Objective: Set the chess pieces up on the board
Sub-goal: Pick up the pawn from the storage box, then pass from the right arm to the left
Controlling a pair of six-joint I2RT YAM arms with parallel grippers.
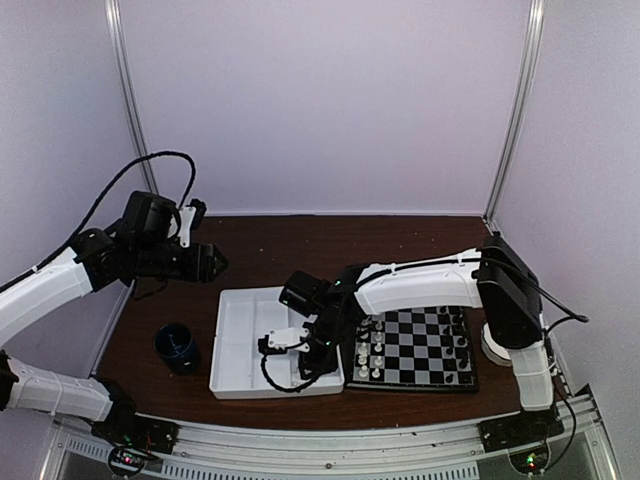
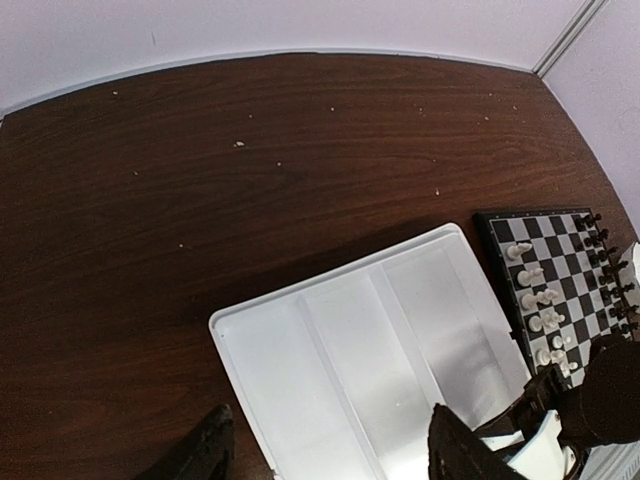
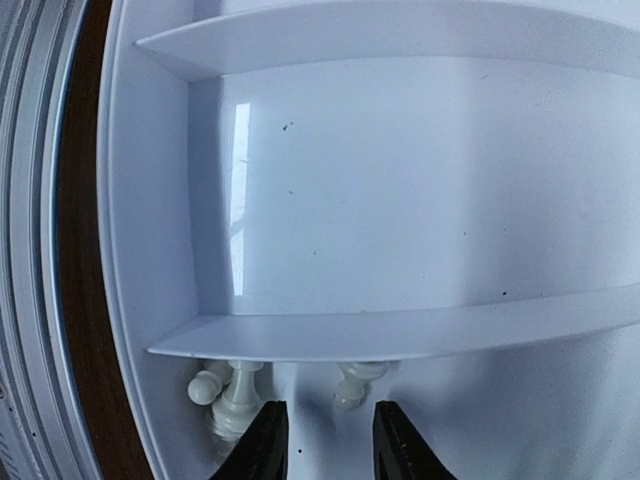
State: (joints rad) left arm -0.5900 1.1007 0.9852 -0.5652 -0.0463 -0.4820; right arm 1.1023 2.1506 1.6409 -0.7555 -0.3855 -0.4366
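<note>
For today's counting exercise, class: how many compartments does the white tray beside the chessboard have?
3, side by side in the white tray: the left compartment, the middle compartment, the right compartment nearest the board. Its near end is partly hidden.

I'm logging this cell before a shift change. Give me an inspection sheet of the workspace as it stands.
Surface: dark wood table, pale specks scattered.
Job's things: board carries white pieces along its tray-side edge and black pieces along the opposite edge; loose white pieces lie in an outer compartment of the white tray.
Clutter: dark blue cup beside the tray.
End effectors: left end effector open, raised, empty; right end effector open, over the loose white pieces.
Cables: black cable loops above the left arm.
Surroundings: pale walls, metal posts.
</note>
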